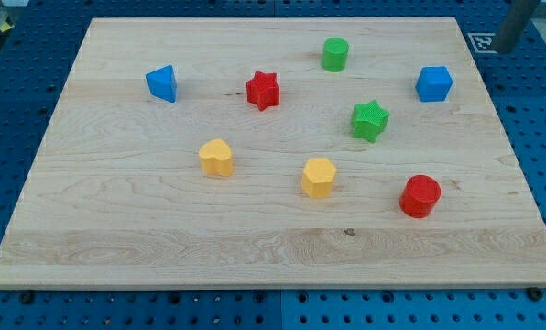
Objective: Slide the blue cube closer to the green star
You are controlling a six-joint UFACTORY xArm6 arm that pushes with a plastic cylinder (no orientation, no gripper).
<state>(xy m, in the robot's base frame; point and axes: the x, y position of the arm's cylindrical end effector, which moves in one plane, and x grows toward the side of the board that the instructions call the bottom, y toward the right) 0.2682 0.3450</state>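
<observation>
The blue cube (433, 83) sits near the board's right edge, in the upper part of the view. The green star (369, 120) lies below and to the left of it, a short gap apart. A grey rod comes in at the view's top right corner. Its lower end, my tip (503, 47), is off the board's top right corner, above and to the right of the blue cube. It touches no block.
On the wooden board (273, 247) there are also a green cylinder (334, 54), a red star (263, 90), a second blue block (162, 83) at the left, two yellow blocks (217, 158) (318, 177) and a red cylinder (420, 195).
</observation>
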